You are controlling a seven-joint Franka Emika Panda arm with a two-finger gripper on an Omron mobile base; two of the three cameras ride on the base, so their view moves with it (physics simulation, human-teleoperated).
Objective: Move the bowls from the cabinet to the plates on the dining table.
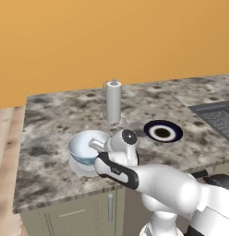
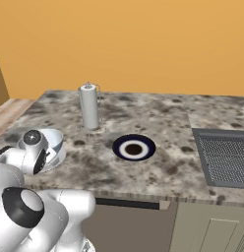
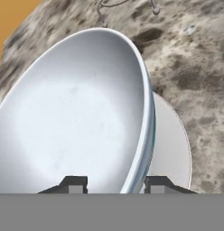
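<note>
A white bowl [image 1: 85,145] with a bluish outside sits slightly tilted on a plain white plate [image 1: 79,167] near the front left of the speckled dining table [image 1: 51,115]. My gripper [image 3: 114,182] is open around the bowl's near rim [image 3: 136,171], one fingertip inside the bowl [image 3: 73,90] and one outside. Beyond the rim the white plate [image 3: 173,144] shows. A second plate [image 1: 163,131], dark-rimmed with a white ring, lies bare to the right. From the right side the bowl [image 2: 54,141] and the dark-rimmed plate [image 2: 134,147] appear again. The cabinet is out of view.
A paper towel roll on a wire stand [image 1: 113,102] rises just behind the bowl. A dark ribbed grate [image 2: 222,157] is set into the top at the far right. An orange wall backs the table. Low doors sit under the front edge [image 1: 75,214].
</note>
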